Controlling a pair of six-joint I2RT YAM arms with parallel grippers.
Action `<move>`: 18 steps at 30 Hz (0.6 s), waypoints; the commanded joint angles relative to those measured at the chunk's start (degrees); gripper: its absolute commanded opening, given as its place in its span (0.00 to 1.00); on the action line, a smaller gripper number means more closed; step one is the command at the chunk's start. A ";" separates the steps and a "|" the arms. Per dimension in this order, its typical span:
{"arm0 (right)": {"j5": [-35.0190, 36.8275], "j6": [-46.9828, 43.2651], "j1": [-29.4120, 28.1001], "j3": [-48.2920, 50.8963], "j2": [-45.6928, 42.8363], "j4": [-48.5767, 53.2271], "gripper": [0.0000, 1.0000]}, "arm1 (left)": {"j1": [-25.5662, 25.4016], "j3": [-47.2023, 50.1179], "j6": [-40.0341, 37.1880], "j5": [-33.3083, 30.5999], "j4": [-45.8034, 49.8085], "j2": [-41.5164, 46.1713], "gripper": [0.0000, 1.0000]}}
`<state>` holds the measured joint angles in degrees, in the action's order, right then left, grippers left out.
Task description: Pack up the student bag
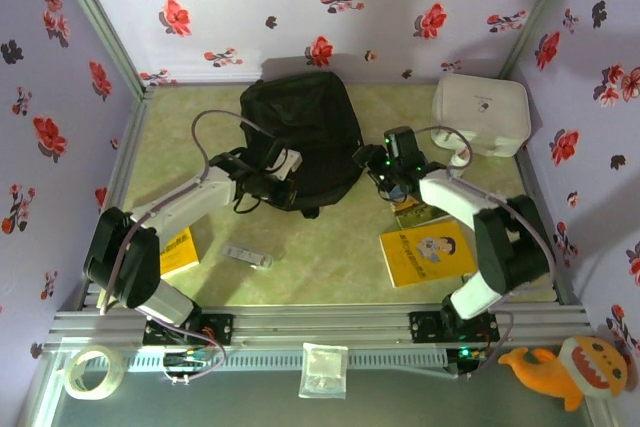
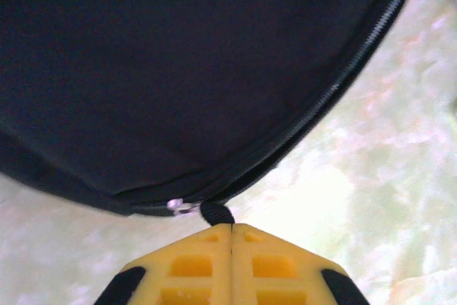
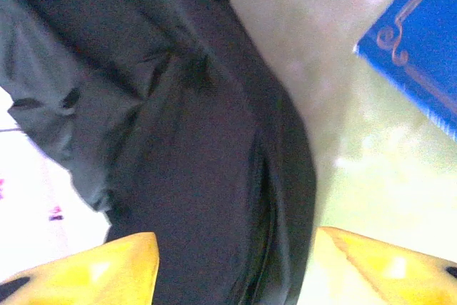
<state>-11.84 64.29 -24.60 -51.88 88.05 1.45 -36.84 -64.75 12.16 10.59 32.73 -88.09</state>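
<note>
The student bag (image 1: 305,132), a black soft backpack, lies at the back middle of the table. My left gripper (image 1: 276,183) sits at its near left edge. In the left wrist view the yellow fingers (image 2: 193,266) are pressed together on a black zip pull (image 2: 214,213), beside the silver slider (image 2: 182,207) on the student bag (image 2: 178,69). My right gripper (image 1: 386,175) is at the bag's right edge. In the right wrist view its fingertips (image 3: 107,269) stand wide apart, with the student bag (image 3: 207,176) fabric below and between them and nothing gripped.
A white rounded case (image 1: 481,113) stands at the back right. A yellow book (image 1: 428,253) lies front right, another yellow book (image 1: 178,252) front left and a small flat item (image 1: 247,257) near it. A blue book (image 3: 421,48) lies close to the right gripper.
</note>
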 commanded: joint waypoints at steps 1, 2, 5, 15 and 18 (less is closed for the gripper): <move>-0.51 6.62 -2.92 3.38 -3.80 0.72 0.65 | -1.99 -2.05 1.76 6.02 -4.70 0.33 0.00; -0.38 7.86 -3.71 4.00 -4.33 0.94 0.66 | -2.33 -2.49 1.90 6.36 -5.06 -0.13 0.00; 0.02 11.39 -5.81 5.34 -4.76 0.49 0.69 | -3.41 -3.54 2.54 7.01 -6.19 -1.51 0.00; 2.28 13.12 -8.62 4.00 0.30 1.03 0.66 | -4.13 -3.57 2.30 7.18 -5.62 -3.58 0.00; 3.46 11.50 -8.53 2.45 2.01 1.13 0.56 | -4.13 -3.33 1.55 6.69 -4.17 -3.67 0.00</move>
<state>-10.83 76.34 -32.99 -47.29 88.73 1.93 -40.73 -67.57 13.63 16.58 27.92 -91.26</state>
